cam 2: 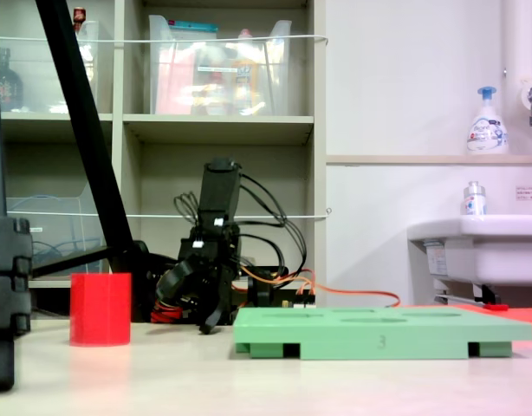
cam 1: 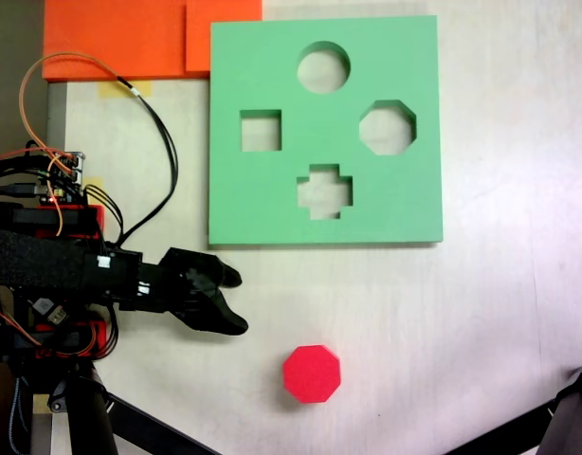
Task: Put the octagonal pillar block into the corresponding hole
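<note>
Octagonal pillar block (cam 1: pixel 312 373): small bright red eight-sided prism, flat top, standing upright on pale surface (cam 1: pixel 500 313), lower centre of top-down fixed view; at left of low side-on fixed view (cam 2: pixel 100 309) it shows as a short red column. Green board (cam 1: pixel 272 199) lies above it, well apart; octagonal hole (cam 1: pixel 387 127) at board's right side. Black hand (cam 1: pixel 236 300), left of block, apart from it, jaws parted, holding nothing.

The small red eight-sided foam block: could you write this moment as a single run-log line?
red eight-sided foam block: on table, ungrasped | end effector: open, empty, beside block | eight-sided hole in green foam board: empty
</note>
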Tool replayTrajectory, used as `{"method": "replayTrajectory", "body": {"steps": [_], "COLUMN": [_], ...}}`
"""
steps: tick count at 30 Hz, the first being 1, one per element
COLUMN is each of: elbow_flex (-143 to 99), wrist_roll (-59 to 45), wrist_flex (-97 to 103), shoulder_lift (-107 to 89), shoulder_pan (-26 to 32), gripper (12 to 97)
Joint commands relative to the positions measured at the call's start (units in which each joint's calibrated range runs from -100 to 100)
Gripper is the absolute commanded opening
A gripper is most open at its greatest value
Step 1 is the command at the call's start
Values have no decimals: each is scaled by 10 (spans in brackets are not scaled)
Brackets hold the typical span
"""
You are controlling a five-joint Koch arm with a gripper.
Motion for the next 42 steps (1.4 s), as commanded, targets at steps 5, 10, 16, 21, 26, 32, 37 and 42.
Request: {"method": "replayTrajectory", "body": {"steps": [5,10,16,21,26,32,37,42], "elbow_flex": [3,90,209,270,343,418,494,562], "wrist_roll": [80,119,108,118,120,120,115,112], "wrist_flex": [-218,-380,-585,-646,-717,-743,-743,-742], "shoulder_lift": [-4,-4,-4,-4,-4,-4,39,157], "shoulder_pan": [-15,-18,-11,-6,-3,-4,-7,-8], "gripper": [465,461,534,648,755,754,748,744]}}
